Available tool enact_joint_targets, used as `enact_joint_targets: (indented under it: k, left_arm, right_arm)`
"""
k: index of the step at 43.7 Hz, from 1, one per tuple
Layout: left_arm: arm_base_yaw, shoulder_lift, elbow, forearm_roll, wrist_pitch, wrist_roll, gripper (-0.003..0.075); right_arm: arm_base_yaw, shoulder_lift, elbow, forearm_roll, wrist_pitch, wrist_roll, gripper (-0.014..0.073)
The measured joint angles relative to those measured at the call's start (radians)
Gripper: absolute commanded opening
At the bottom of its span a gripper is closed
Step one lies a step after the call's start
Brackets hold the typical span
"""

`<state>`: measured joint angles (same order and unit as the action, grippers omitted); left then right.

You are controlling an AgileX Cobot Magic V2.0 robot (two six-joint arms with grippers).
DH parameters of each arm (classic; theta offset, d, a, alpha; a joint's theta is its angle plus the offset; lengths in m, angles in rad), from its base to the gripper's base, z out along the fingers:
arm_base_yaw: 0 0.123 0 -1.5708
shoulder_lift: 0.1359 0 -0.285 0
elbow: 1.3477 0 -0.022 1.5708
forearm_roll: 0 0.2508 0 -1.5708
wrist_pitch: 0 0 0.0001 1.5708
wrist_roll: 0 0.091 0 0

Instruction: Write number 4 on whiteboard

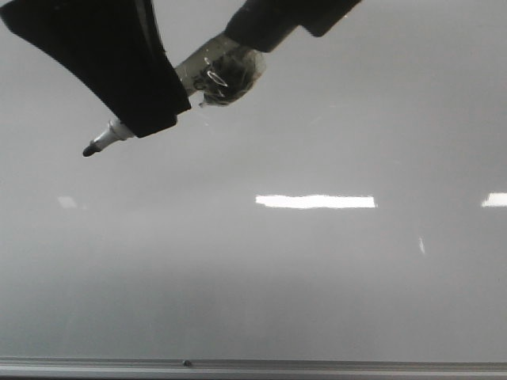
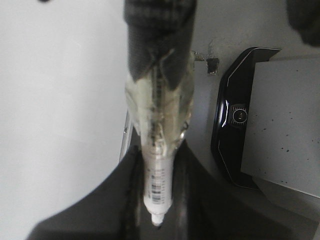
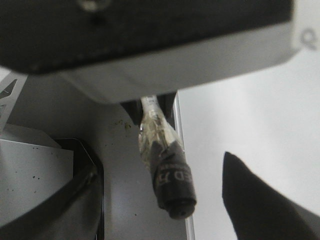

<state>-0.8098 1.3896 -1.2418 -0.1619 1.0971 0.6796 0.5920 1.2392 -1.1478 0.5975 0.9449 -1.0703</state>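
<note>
The whiteboard (image 1: 317, 277) fills the front view, glossy grey-white, and no number 4 shows on it. A white-barrelled marker (image 1: 111, 136) slants down to the left, its black tip at the lower end. Whether the tip touches the board I cannot tell. My left gripper (image 2: 158, 212) is shut on the marker (image 2: 159, 185), one dark finger (image 1: 135, 71) covering the barrel. Clear tape (image 1: 230, 75) wraps the marker's upper part. Its dark rear end (image 3: 172, 185) hangs untouched in my right gripper (image 3: 155, 210), which is open, both fingers (image 3: 260, 200) showing.
A thin silver frame edge (image 1: 253, 366) runs along the board's near side. Beside the board lies a black-framed flat device (image 2: 240, 135), also in the right wrist view as the black-framed device (image 3: 75, 165). Light reflections (image 1: 315, 201) streak the board.
</note>
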Motion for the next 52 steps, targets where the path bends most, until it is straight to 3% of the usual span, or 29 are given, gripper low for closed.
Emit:
enact_joint_targets:
  k: [16, 34, 47, 52]
  left_arm:
    - [0.0, 0.0, 0.0, 0.0, 0.0, 0.0, -0.002]
    - [0.0, 0.0, 0.0, 0.0, 0.0, 0.002, -0.002]
    - [0.0, 0.0, 0.0, 0.002, 0.0, 0.007, -0.0001]
    - [0.0, 0.0, 0.0, 0.002, 0.0, 0.01, 0.0162]
  right_arm:
    - [0.006, 0.038, 0.0, 0.017, -0.016, 0.0, 0.0412]
    - [0.006, 0.071, -0.001, 0.028, -0.018, 0.0, 0.04]
    - [0.006, 0.071, -0.001, 0.032, -0.011, 0.0, 0.0085]
    - [0.006, 0.071, -0.001, 0.032, -0.007, 0.0, 0.0012]
